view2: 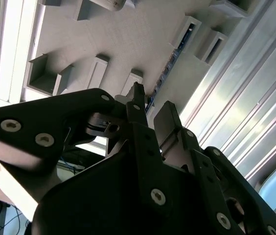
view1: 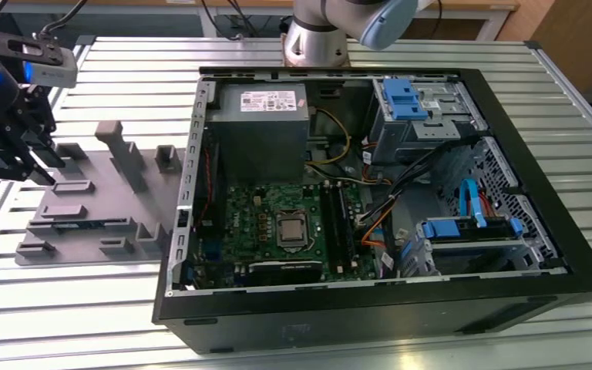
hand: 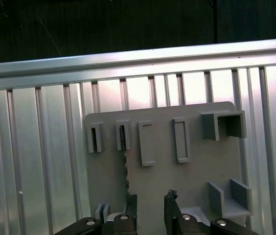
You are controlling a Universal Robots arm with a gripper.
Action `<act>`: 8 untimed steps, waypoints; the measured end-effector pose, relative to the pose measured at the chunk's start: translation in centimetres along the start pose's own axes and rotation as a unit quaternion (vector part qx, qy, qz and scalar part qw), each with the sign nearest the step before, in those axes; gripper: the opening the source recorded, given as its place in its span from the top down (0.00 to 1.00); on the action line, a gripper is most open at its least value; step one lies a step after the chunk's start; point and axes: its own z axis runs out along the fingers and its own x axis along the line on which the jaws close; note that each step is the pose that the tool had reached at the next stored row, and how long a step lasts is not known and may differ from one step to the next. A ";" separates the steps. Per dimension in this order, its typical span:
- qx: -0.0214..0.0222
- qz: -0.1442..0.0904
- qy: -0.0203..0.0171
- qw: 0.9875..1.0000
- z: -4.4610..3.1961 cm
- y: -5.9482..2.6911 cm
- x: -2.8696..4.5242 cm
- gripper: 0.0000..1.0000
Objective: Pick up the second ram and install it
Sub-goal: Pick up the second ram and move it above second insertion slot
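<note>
Over the grey holder (view1: 111, 193) at the table's (view1: 90, 308) edge on the exterior view's left: gripper (hand: 150, 201) hovering, narrowly parted, empty. On edge in a long slot by the holder's near edge in the exterior view: ram (hand: 126, 176), in line with one fingertip (hand: 130, 199) rather than the gap. Probably best to shift sideways until centred, descend straight, pinch the flat faces mid-length. Ribbed metal table; open case (view1: 378, 308) on the exterior view's right; dark beyond the table's edge in the first wrist view.

Gripper (view1: 18, 166) hangs over the grey fixture plate (view1: 101, 196) at the exterior view's left; open computer case (view1: 378, 304) with green motherboard (view1: 250, 220) lies beside it on the slatted bench (view1: 59, 308).
</note>
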 end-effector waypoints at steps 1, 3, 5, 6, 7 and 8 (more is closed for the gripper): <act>0.000 0.000 0.000 1.000 0.00 0.00 0.00 0.64; 0.000 0.000 0.000 1.000 -0.01 0.00 0.00 0.64; 0.000 0.000 0.000 1.000 -0.09 0.00 0.00 0.64; 0.000 0.000 0.000 1.000 -0.18 0.00 -0.01 0.64; 0.000 0.000 0.000 1.000 -0.18 0.00 -0.01 0.64; 0.000 0.000 0.000 1.000 -0.19 0.00 0.00 0.64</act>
